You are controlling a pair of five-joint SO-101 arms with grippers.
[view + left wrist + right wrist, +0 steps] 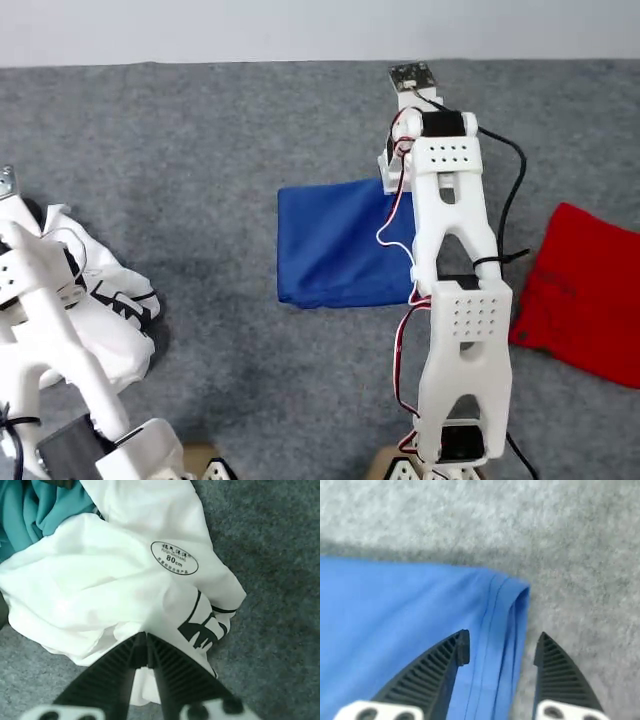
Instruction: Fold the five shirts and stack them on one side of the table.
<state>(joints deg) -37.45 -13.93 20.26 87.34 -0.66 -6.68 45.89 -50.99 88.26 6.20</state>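
A crumpled white shirt with black print lies at the table's left side. My left gripper is shut and empty above it. Under the white shirt a teal shirt shows. A folded blue shirt lies mid-table. My right gripper is open, low over the blue shirt's hemmed corner, one finger above the cloth and the other above the carpet. A folded red shirt lies at the right edge.
Grey carpet-like cloth covers the table. The right arm stretches from the near edge across the blue shirt's right side. Bare carpet lies between the white pile and the blue shirt.
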